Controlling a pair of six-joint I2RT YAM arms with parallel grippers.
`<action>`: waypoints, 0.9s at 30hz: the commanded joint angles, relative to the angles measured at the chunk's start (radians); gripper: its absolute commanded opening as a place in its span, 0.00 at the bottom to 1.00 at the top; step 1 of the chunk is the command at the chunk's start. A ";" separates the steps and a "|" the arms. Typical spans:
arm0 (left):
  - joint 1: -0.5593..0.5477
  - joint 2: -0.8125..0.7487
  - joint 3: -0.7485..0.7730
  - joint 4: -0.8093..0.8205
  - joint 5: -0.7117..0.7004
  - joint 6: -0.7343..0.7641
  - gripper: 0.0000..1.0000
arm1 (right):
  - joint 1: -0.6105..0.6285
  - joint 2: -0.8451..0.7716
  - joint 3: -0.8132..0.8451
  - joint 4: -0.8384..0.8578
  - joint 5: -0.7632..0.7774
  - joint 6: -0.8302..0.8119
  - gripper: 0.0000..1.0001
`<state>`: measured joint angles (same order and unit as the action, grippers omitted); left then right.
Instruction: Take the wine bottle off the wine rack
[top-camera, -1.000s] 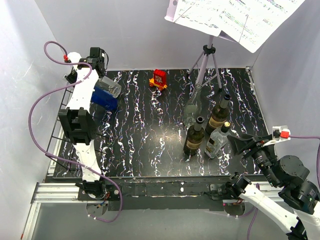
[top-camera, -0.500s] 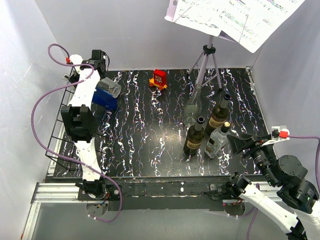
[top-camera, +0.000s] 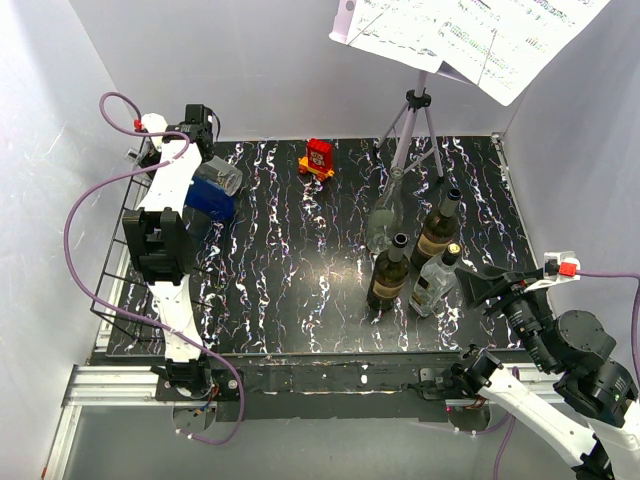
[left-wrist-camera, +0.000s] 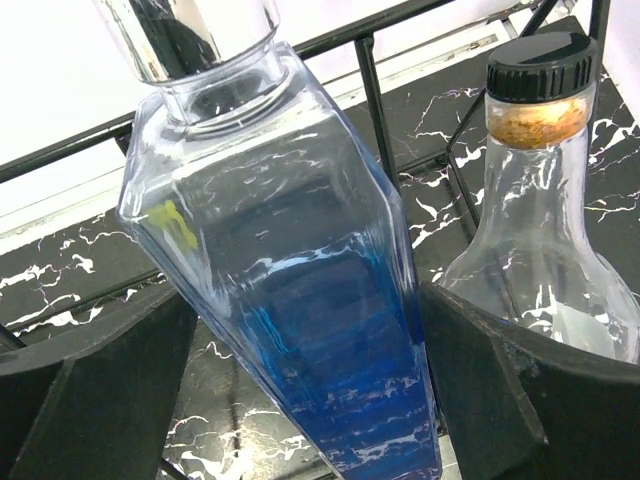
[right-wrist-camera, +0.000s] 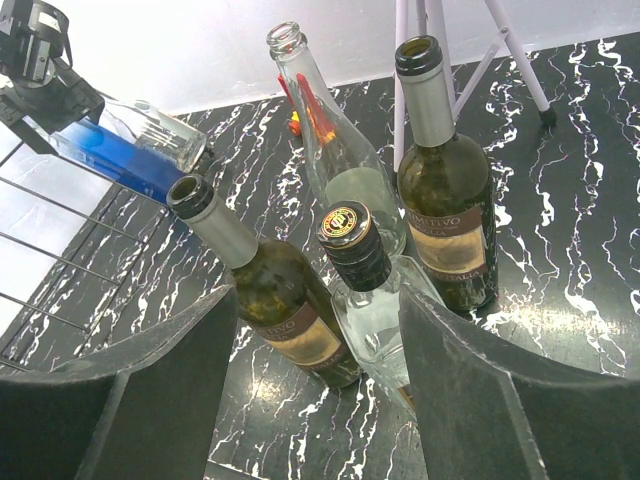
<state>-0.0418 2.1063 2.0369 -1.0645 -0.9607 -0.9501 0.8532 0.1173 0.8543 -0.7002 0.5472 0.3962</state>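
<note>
My left gripper (top-camera: 203, 165) is open around a clear bottle with a blue-tinted base and a silver cap (top-camera: 216, 190). The bottle lies tilted in the back end of the black wire wine rack (top-camera: 112, 262) at the table's left edge. In the left wrist view the bottle (left-wrist-camera: 300, 250) fills the space between my fingers (left-wrist-camera: 90, 390). Rack wires (left-wrist-camera: 368, 80) run behind it. A second clear bottle with a black cap (left-wrist-camera: 545, 230) lies just to its right. My right gripper (top-camera: 478, 287) is open and empty at the front right.
Several bottles stand in a group at the right: two dark ones (top-camera: 388, 270) (top-camera: 438, 230), a clear capped one (top-camera: 435, 278) and a clear open one (top-camera: 382, 215). A grey tripod music stand (top-camera: 415, 125) and a red toy (top-camera: 320, 157) stand at the back.
My left arm has shifted a little down and towards the front right with nothing in its grip. The right arm has not moved.
</note>
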 joint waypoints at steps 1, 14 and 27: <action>0.006 0.004 -0.012 0.041 -0.039 0.013 0.90 | 0.003 -0.008 -0.001 0.061 0.016 -0.010 0.73; 0.003 -0.025 -0.017 0.029 -0.046 0.005 0.39 | 0.003 -0.007 0.006 0.062 0.014 -0.016 0.73; -0.053 -0.144 -0.058 0.089 -0.162 0.089 0.00 | 0.003 0.004 0.017 0.071 0.003 -0.020 0.73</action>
<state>-0.0647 2.0930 1.9907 -0.9852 -0.9928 -0.9394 0.8528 0.1169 0.8543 -0.6800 0.5468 0.3885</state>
